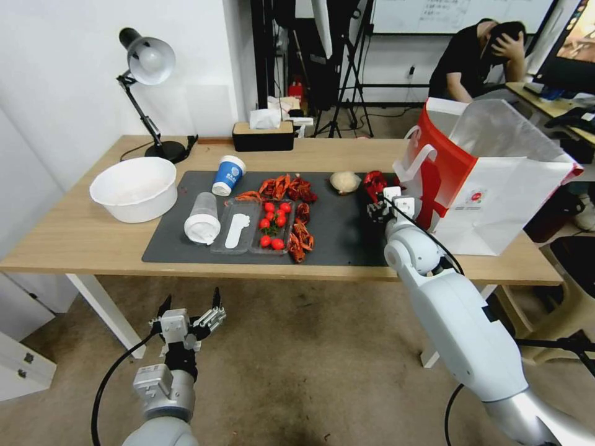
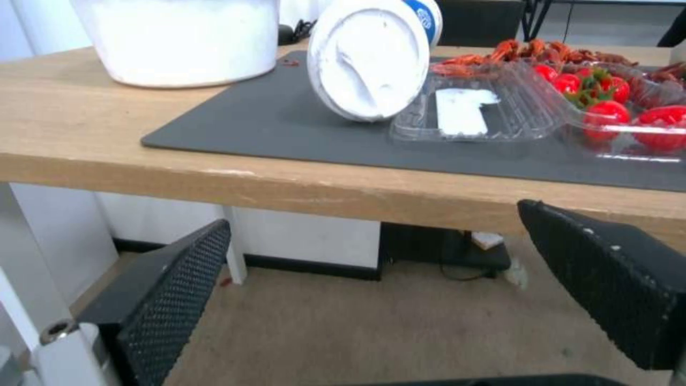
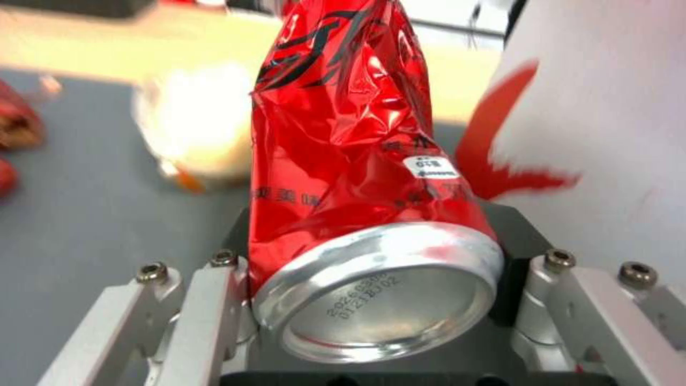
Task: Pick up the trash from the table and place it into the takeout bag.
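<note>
- The right tool [image 1: 385, 201] reaches over the far right part of the dark grey mat [image 1: 186, 238] on the surface [image 1: 74, 235], just beside the takeout bag [image 1: 496, 186].
- It holds the crushed red can [image 3: 350, 139]; the right wrist view shows the can's silver base seated between the metal finger links, its crumpled body pointing away from the wrist.
- The takeout bag stands upright and open at the right end of the surface, its red side panel facing the can.
- The crumpled pale paper wad [image 1: 344, 181] lies on the mat near the can, on its left.
- The clear plastic cup [image 1: 202, 218] lies on its side on the mat, touching a clear tray [image 1: 238, 232] that holds red tomatoes [image 1: 274, 223].
- The blue-and-white paper cup [image 1: 228, 175] lies on its side behind it.
- A white bowl [image 1: 134, 188] sits on the bare wood left of the mat.
- The left tool [image 1: 191, 306] hangs low in front of the surface's edge, its fingers [image 2: 164, 289] spread wide and gripping nothing.
</note>
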### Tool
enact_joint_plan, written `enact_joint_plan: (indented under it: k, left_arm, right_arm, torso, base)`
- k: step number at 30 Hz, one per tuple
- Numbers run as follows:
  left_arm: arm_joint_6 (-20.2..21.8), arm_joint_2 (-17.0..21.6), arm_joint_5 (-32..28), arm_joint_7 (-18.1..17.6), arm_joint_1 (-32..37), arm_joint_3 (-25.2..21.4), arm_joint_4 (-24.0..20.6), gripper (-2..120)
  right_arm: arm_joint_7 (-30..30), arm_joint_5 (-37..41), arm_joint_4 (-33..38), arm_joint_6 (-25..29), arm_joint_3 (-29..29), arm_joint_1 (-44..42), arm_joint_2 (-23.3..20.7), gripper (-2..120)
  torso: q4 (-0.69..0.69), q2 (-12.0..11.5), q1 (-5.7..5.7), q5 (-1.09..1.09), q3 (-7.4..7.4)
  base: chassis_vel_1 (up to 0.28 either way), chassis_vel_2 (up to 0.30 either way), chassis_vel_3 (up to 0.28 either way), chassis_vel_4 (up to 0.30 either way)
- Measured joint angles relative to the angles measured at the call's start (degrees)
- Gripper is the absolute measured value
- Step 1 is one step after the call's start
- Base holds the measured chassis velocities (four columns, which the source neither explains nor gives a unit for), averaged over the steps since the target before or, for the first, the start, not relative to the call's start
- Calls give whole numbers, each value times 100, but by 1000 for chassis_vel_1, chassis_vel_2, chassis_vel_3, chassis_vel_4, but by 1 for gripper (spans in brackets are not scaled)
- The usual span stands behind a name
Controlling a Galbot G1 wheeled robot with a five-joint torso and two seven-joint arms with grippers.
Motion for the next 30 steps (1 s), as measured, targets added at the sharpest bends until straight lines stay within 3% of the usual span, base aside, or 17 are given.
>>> enact_joint_plan:
  k: [20,30]
  left_arm:
    - [-118,-45,77,-7,154,-91,-119,100]
    - [-151,-60,75,-7,87,-23,-23,100]
  right_arm:
    - [-724,27,2240,139,346,-989,-763,47]
    - [-550,556,2912,231,1087,-966,-1354,47]
  torso:
    - [0,-1,-2,1,0]
    - [-1,-1,-1,1,0]
  base:
    - [0,0,0,0]
    - [0,0,0,0]
